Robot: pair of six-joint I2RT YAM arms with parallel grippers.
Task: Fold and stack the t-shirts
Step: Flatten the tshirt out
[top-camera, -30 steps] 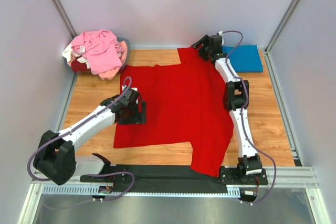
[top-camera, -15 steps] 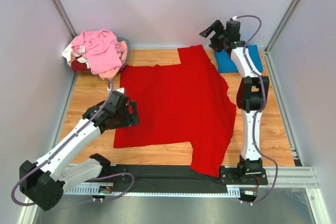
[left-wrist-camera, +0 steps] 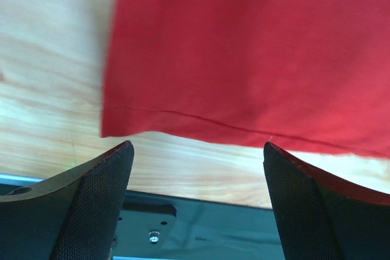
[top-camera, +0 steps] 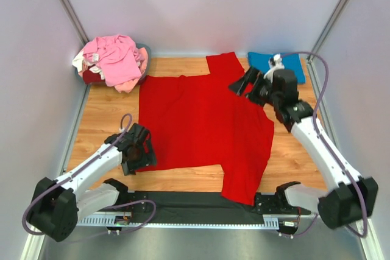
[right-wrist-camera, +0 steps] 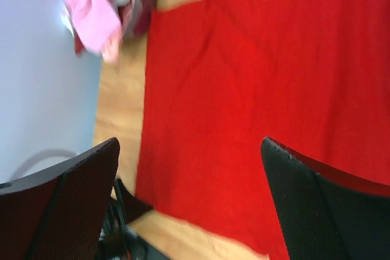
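I see the red t-shirt [top-camera: 201, 120] spread flat mid-counter. My left gripper [left-wrist-camera: 196, 145] sits at its near-left hem corner, jaws wide apart, empty. My right gripper [top-camera: 239, 82] hovers over its far-right part, jaws also apart, holding nothing. Crumpled pink t-shirts [top-camera: 113, 59] heap in the far-left corner; a folded blue t-shirt [top-camera: 262, 60] lies in the far-right corner.

Left claw [top-camera: 141, 158] withdrew along the red t-shirt [top-camera: 195, 120]; right claw [top-camera: 239, 85] swung back nearer.

left arm [top-camera: 91, 165] and right arm [top-camera: 320, 147]: white shells, black joints | cables [top-camera: 26, 214]: grey-purple, looped | fingers [left-wrist-camera: 97, 199]: black, wedge-shaped, fine dotted texture
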